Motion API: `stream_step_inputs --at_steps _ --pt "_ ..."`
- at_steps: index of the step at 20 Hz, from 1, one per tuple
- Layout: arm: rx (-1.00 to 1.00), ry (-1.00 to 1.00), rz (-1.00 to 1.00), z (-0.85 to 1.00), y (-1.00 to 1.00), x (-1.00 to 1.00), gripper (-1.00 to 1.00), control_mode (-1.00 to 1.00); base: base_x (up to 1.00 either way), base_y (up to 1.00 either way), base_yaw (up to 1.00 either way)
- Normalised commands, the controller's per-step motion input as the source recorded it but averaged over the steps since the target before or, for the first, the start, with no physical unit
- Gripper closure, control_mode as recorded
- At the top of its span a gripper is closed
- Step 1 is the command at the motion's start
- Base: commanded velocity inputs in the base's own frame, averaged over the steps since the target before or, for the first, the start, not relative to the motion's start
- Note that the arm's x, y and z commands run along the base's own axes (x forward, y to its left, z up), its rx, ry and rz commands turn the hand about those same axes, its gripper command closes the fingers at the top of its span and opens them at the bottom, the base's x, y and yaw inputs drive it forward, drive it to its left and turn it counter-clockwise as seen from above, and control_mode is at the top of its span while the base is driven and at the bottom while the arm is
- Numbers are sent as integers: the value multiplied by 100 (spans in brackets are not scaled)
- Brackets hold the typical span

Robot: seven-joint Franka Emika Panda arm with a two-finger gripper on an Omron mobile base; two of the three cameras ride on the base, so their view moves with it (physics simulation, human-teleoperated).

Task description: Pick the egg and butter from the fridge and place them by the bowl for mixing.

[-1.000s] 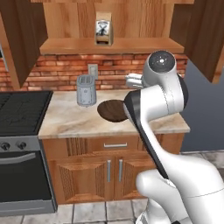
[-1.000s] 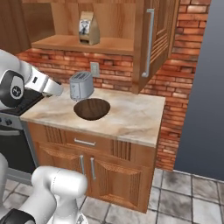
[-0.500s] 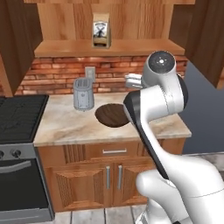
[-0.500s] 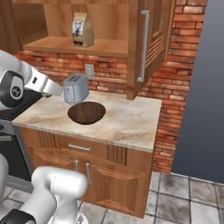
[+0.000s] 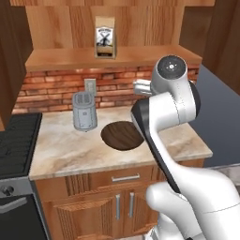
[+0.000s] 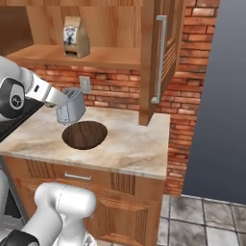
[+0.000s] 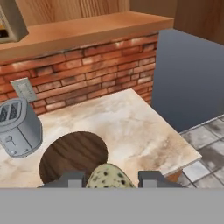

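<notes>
The white arm folds up high in front of the bench (image 5: 70,152), its forearm short of the bowl (image 5: 122,135). In the hand view the claw (image 7: 111,178) is clamped on the egg (image 7: 109,177), a pale, dark-speckled oval held between the two dark fingertips well short of the bowl's near rim. The bowl is round, shallow, dark brown wood, lying flat on mottled beige marble. Just behind and left of the bowl stands a brushed silver toaster (image 5: 85,110), boxy with rounded corners. To the bowl's right the marble is bare out to the bench's square corner, where the floor tiles begin. Behind the bowl rises a red brick wall with a wooden shelf (image 5: 112,58) above.
</notes>
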Motion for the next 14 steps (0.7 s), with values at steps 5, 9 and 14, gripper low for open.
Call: stream_step_inputs --at_steps 5,9,14 --pt "0 0 0 0 0 0 100 100 39 0 -7" --pt "0 0 0 0 0 0 100 100 2 -3 0" --pt "5 11 0 -21 -17 0 100 -100 0 -6 0"
